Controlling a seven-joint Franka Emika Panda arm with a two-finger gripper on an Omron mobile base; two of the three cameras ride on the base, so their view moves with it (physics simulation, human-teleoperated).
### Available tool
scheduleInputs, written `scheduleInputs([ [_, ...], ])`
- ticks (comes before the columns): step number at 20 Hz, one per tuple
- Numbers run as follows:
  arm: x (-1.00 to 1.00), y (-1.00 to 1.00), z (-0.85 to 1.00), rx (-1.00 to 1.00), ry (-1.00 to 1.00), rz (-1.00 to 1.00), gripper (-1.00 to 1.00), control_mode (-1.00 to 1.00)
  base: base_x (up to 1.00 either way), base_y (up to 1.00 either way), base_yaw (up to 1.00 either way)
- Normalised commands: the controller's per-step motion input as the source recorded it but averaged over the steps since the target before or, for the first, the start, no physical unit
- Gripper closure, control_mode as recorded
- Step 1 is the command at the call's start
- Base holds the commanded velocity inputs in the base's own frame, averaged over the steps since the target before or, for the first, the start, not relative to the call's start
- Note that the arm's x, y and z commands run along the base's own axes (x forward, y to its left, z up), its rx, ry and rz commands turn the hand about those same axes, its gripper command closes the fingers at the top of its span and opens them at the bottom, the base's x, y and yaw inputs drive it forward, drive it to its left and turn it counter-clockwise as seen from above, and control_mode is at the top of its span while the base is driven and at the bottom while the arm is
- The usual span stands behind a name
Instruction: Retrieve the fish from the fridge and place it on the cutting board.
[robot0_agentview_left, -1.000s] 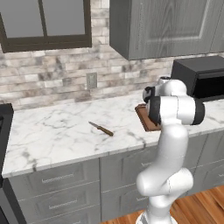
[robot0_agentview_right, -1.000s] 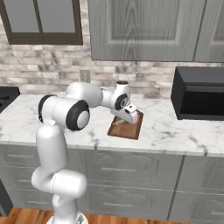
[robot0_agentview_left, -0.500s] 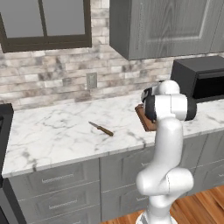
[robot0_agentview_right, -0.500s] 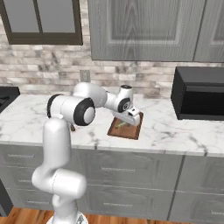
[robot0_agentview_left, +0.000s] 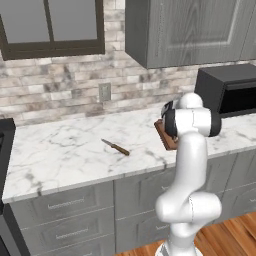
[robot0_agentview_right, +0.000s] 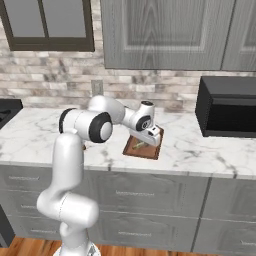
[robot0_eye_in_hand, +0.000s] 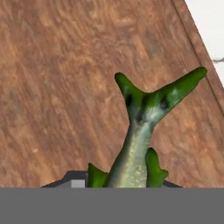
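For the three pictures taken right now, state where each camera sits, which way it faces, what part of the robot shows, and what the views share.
Left base view: behind-left of the arm, facing the counter, knife.
Right base view: behind-right, facing the cutting board, microwave.
Hand view: on the hand, facing the board; the fish at the gripper.
Shared: board, fish.

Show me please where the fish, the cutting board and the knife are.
fish (robot0_eye_in_hand: 146, 111), hand view, base of its forked tail.
cutting board (robot0_agentview_right: 130, 148), right base view, bare near left corner.
knife (robot0_agentview_left: 120, 149), left base view, brown handle.
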Motion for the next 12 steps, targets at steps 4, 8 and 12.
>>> scheduleInputs([
  [4, 0.07, 0.00, -0.20, 0.04, 0.00, 0.03, -1.00, -1.00, 0.00, 0.00, 0.00],
  [8, 0.00, 0.00, -0.02, 0.00, 0.01, 0.00, -1.00, -1.00, 0.00, 0.00, 0.00],
  [12, -0.09, 0.03, 0.01, 0.00, 0.01, 0.00, -1.00, -1.00, 0.00, 0.00, 0.00],
])
